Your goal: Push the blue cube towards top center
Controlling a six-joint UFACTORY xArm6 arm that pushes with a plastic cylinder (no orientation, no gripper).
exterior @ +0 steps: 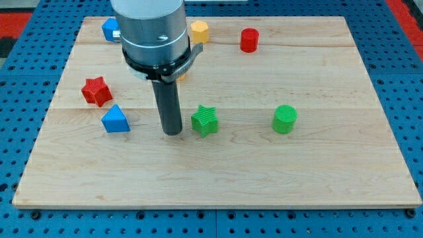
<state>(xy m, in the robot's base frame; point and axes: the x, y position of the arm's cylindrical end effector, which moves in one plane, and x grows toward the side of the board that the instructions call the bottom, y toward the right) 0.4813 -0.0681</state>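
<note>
The pale wooden board (pixel 218 178) is lying on a blue pegboard table (pixel 20 99), and the arm's grey cylindrical body (pixel 151 30) is hanging over the board's upper left part, hiding some of what is behind it. From it the straight dark rod (pixel 168 106) is reaching down, and my tip (pixel 172 133) is resting on the wood just to the view's left of the green star-shaped block (pixel 205 120), close beside it though I cannot tell whether the 2 are touching. There are no fingers on this arm, only the rod, so nothing is being gripped. Taking that green star as the landmark: the green cylinder block (pixel 285 119) is sitting well to its right at about the same height; the blue triangular block (pixel 115 119) is sitting to its left, beyond the tip; the red star-shaped block (pixel 96 90) is lying further left and a little higher. The blue cube (pixel 111 30), the task's block, is sitting far up and to the left of the green star, near the board's top left corner, partly hidden by the arm's body and well apart from the tip. The yellow block (pixel 199 31) is peeking out almost straight above the green star near the top edge, and the red cylinder block (pixel 249 40) is standing above and to the right.
</note>
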